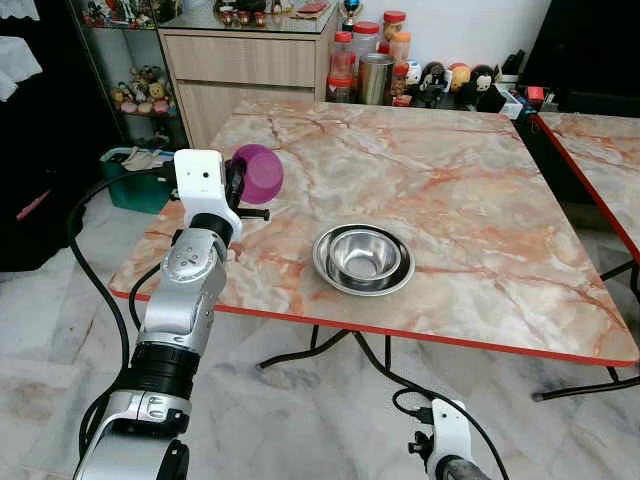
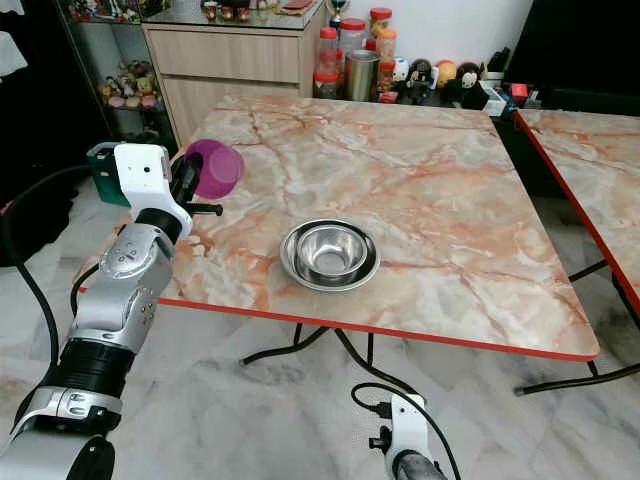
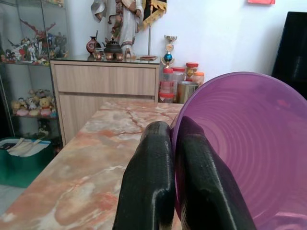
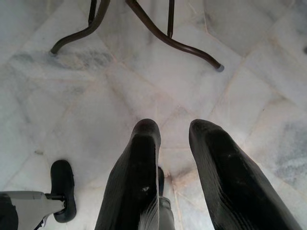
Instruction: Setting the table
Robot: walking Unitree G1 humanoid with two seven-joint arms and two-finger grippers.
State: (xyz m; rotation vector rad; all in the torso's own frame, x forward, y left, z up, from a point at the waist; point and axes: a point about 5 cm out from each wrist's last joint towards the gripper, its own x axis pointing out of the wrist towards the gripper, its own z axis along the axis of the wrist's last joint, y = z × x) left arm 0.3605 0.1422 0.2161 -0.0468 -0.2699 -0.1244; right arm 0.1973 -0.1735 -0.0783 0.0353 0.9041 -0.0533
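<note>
A white marble floor (image 1: 300, 400) runs under a square table (image 1: 480, 200) with a pink-veined marble top and a red edge; a second table of the same kind (image 1: 600, 150) stands just to the right. Behind them are a wooden cabinet (image 1: 240, 60), a row of jars and a steel canister (image 1: 375, 78), and small figurines along the wall. Near the front middle of the table sits a steel bowl (image 1: 363, 258), upright, resting inside a wider steel plate (image 1: 328, 270). The left hand (image 3: 173, 163) is raised over the table's left edge, its two black fingers (image 3: 148, 187) pinched on the rim of a purple plastic bowl (image 1: 258, 172), one finger inside and one outside; the bowl is tipped on its side, held in the air, well apart from the steel bowl. The right hand (image 4: 173, 132) hangs low beside the table's legs (image 4: 158, 36), pointing at the floor, its fingers parted and holding nothing.
</note>
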